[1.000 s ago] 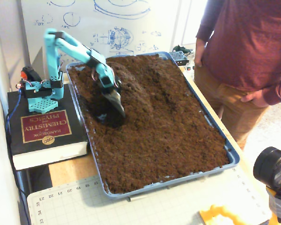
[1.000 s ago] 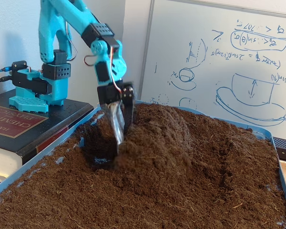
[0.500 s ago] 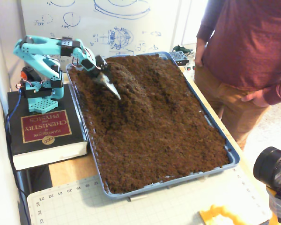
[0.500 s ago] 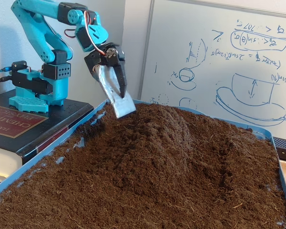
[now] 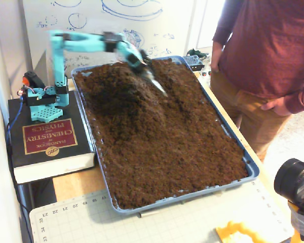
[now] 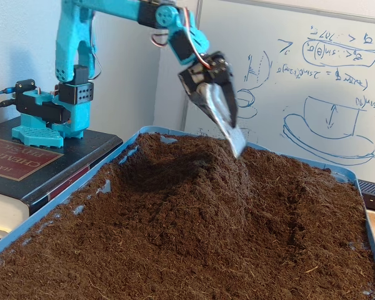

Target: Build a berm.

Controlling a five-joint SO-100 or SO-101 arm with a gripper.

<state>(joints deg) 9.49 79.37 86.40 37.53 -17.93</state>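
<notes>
The berm (image 5: 125,93) is a rounded hump of dark brown soil at the far left of the blue tray (image 5: 251,170), and it rises steeply in the low fixed view (image 6: 187,169). My gripper (image 5: 160,88) hangs in the air just past the hump's crest, on its right side. From the low fixed view the gripper (image 6: 235,141) points down, its silver blade-like finger (image 6: 225,119) lying against the black one, shut with nothing held. Its tip is just above the soil.
The arm's base (image 5: 43,98) stands on a thick book (image 5: 48,139) left of the tray. A person (image 5: 266,55) stands at the tray's right side. A camera (image 5: 295,185) and a cutting mat (image 5: 157,223) lie in front.
The gripper lifted out of the pit left of the hump, rose, and swung right over the crest. The pit it was in is now filled over.
</notes>
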